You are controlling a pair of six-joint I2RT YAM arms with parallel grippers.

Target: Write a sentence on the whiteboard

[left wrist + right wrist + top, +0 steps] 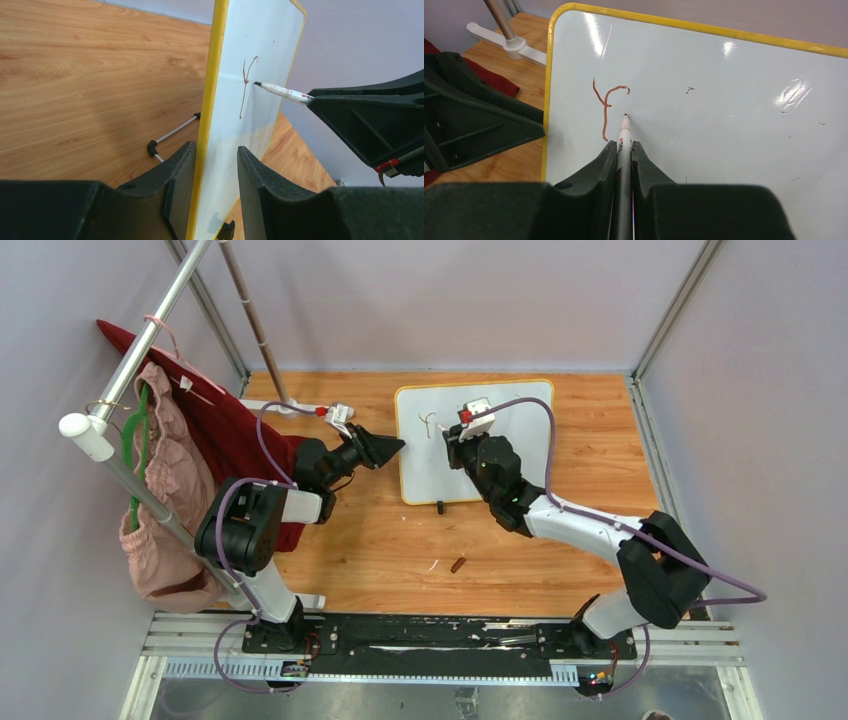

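Note:
The whiteboard (pixel 500 455) (pixel 260 50) (pixel 724 125), white with a yellow rim, stands propped up at the back middle of the wooden table. One reddish-brown "Y"-shaped stroke of the sentence (pixel 428 423) (pixel 246 85) (pixel 605 105) is on its left part. My right gripper (pixel 455 440) (pixel 624 142) is shut on a white marker pen (pixel 280 91) (pixel 625 131). The pen's tip rests at the board just right of that stroke. My left gripper (pixel 393 447) (pixel 215 146) straddles the board's left edge: one finger lies against the yellow rim, and a gap shows at the other.
A clothes rack with a dark red cloth (pixel 235 430) and a pink garment (pixel 165 490) stands at the left. Its white foot (pixel 300 407) (pixel 509 42) reaches toward the board. A small brown pen cap (pixel 458 564) lies on the table in front. A wire stand (pixel 172 132) shows under the board.

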